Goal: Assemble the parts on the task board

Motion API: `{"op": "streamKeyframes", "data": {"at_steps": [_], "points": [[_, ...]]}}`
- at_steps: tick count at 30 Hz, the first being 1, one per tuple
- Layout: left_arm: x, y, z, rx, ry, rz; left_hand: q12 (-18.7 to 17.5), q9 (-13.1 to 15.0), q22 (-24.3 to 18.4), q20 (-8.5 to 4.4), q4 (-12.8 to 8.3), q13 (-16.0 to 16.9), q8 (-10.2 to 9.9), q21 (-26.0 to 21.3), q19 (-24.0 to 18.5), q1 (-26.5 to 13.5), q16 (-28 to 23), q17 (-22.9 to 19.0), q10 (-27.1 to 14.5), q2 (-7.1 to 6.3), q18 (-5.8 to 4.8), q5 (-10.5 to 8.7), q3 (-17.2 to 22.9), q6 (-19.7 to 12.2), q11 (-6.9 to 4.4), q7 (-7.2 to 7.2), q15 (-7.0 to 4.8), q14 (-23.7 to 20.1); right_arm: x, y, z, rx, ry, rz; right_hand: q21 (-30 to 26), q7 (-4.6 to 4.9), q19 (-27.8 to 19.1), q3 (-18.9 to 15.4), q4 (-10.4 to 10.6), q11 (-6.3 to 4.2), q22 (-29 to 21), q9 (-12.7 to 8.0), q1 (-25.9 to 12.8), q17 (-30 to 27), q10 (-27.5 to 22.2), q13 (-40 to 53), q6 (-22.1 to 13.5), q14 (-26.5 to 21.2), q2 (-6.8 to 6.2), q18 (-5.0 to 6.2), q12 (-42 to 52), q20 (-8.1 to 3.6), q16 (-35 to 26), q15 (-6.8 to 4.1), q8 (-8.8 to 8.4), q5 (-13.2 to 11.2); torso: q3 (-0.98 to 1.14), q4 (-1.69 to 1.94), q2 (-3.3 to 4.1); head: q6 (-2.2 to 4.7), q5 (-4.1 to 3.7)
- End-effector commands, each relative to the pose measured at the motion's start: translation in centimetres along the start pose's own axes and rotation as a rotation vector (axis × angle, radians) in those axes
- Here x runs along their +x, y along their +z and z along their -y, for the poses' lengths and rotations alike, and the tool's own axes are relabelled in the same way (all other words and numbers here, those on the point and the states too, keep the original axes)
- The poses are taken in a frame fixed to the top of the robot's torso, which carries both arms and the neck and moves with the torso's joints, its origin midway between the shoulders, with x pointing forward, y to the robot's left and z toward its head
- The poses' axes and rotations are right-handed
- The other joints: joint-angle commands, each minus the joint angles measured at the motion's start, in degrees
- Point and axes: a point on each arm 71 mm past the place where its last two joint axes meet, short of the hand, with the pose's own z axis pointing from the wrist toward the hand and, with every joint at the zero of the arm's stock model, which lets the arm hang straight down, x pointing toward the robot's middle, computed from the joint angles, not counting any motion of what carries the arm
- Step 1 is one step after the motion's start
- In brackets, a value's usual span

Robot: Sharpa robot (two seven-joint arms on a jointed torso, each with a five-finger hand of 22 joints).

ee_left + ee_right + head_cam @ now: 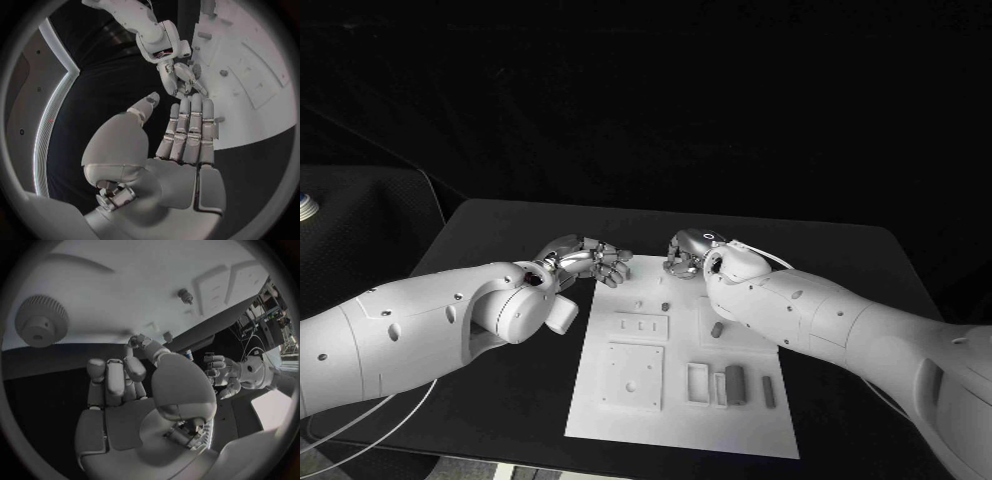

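Head view. Left arm [416,335], nearest the camera, reaches to the far left corner of the task board [687,400]. Left hand [584,260] sits at that corner, fingers bent, nothing visibly in them. Right hand [687,252] hangs over the board's far edge, just beside the left hand; fingers curled downward, contents cannot be told here. Grey parts: upright bars [734,384] near the board's near right corner; a small peg [666,305] near its far edge.

Left wrist view. Left hand [181,135]: fingers [190,125] straight and pressed side by side, thumb held apart, palm bare, holding nothing; fingertips close to the board edge. Right hand [181,77] opposite, fingers drawn together, tips pointing at the left fingertips.

Right wrist view. Right hand [134,390]: fingers [115,375] curled partway, thumb across, no part seen in them. Gear [41,320] and a small peg [184,295] stand on the board beyond.
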Motion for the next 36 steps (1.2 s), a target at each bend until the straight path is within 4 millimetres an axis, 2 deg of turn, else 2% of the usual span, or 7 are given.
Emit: {"op": "streamKeyframes", "data": {"at_steps": [1, 15, 36], "points": [[0.08, 0.05, 0.18, 0.008, -0.004, -0.002, -0.20, -0.10, 0.03, 0.14, 0.04, -0.01, -0.24, -0.19, -0.44, -0.11, -0.28, 0.00, -0.46, 0.08, 1.00, 0.17, -0.36, -0.52, 0.13, 0.08, -0.03, -0.30, 0.05, -0.02, -0.48, -0.015, 0.008, 0.002, 4.02, 1.03, -0.22, -0.36, 0.24, -0.14, -0.01, -0.23, -0.33, -0.13, -0.71, -0.11, 0.28, -0.42, -0.75, 1.08, -0.36, 0.17, -0.12, -0.12, -0.52, -0.34, -0.06, 0.03, 0.02, -0.04, -0.02], [0.06, 0.16, 0.16, 0.006, -0.004, -0.001, -0.20, -0.10, 0.03, 0.14, 0.04, 0.00, -0.25, -0.20, -0.47, -0.12, -0.31, -0.01, -0.47, 0.06, 0.99, 0.16, -0.38, -0.53, 0.13, 0.08, -0.02, -0.33, 0.07, -0.03, -0.55, -0.017, 0.012, 0.000, 3.94, 0.91, -0.36, -0.44, 0.34, -0.05, -0.04, -0.54, -0.63, -0.24, -0.90, -0.21, -0.66, -0.62, -1.15, 1.07, -0.50, 0.21, -0.22, -0.09, -1.07, -0.38, -0.07, -0.01, 0.09, 0.00, -0.02], [0.13, 0.24, 0.16, 0.005, -0.004, -0.002, -0.20, -0.11, 0.03, 0.15, 0.05, 0.01, -0.26, -0.22, -0.50, -0.13, -0.35, -0.01, -0.47, 0.05, 0.98, 0.16, -0.40, -0.54, 0.13, 0.08, -0.01, -0.37, 0.18, 0.01, -0.84, -0.022, 0.017, -0.012, 3.86, 0.56, -0.49, -0.21, 0.41, 0.08, -0.07, -1.04, -0.69, -0.39, -1.01, -0.32, -2.46, -0.80, -1.03, 1.09, -0.62, 0.24, -0.30, -0.06, -1.87, -0.36, -0.05, 0.02, 0.18, 0.10, -0.08]]}}
